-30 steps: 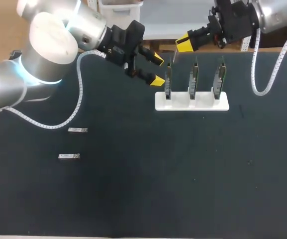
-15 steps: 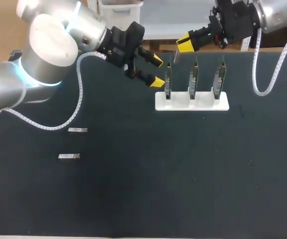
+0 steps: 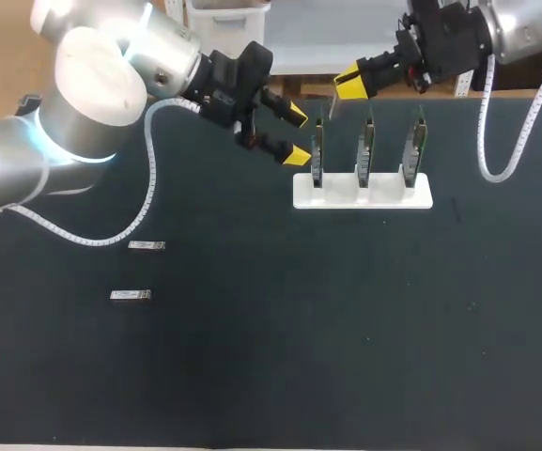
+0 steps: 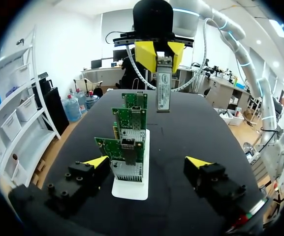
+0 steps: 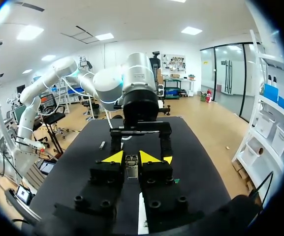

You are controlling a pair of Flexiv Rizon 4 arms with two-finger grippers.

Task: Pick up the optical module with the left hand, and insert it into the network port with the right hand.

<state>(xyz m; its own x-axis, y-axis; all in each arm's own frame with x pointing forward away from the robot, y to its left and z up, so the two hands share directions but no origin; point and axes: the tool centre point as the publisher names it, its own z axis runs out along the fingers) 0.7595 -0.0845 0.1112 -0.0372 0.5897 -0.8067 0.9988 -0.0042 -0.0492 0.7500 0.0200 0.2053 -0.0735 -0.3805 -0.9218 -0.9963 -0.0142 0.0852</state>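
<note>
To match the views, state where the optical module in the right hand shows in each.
Head view: optical module, a thin sliver under the right hand, above the leftmost board.
Left wrist view: optical module hangs from the right hand, beyond the boards.
Right wrist view: optical module sits between the right hand's fingers.
Shared landmark: the white stand holding the boards.

Left arm extends in from the left side, the left gripper [image 3: 296,134] with fingers spread wide apart; right arm comes in from the right, the right gripper [image 3: 349,85] ahead of those open jaws, fingers pinched onto the optical module [image 4: 163,91].
</note>
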